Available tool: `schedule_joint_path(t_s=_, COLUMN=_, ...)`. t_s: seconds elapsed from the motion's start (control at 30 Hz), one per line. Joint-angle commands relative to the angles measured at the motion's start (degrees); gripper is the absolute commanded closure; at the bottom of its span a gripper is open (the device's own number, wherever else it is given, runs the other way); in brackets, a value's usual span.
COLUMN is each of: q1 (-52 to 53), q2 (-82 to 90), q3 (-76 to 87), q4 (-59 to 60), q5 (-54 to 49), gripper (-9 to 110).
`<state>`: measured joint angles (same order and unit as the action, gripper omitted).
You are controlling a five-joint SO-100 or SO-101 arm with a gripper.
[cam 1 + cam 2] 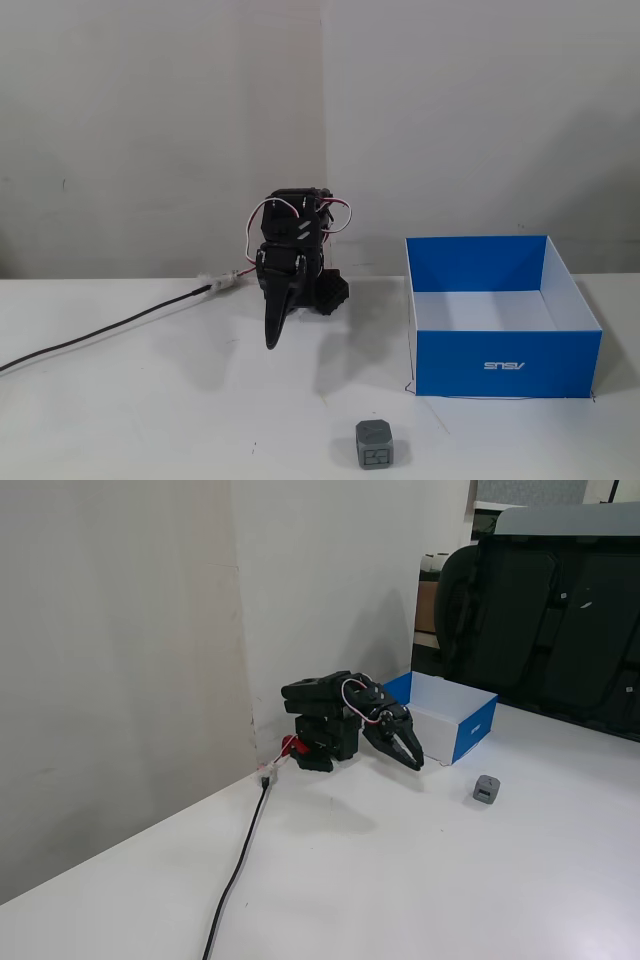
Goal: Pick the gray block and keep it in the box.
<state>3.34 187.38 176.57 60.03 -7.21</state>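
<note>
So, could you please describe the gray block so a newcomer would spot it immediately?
In a fixed view, start at the blue box on the white table. The gray block sits alone just in front of its lower left corner. It is a small dark cube with grooved faces, far smaller than the box.

upside-down white "ASUS" on box (560, 365)

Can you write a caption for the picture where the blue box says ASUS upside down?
Folded arm with gripper pointing down, gray block on the table, empty blue box nearby.
</note>
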Motion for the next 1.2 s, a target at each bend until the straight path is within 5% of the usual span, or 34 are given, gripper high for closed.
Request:
schedule_joint_path(t_s=0.0, q1=0.0, q2=9.05, q3=-0.97, q4=-1.49, q5=-0.26, gripper=101)
schedule_joint_path(t_s=1.17, q1=-1.93, q2=9.05, q3=-0.97, q4=-1.58, q5=-0.35, gripper=101)
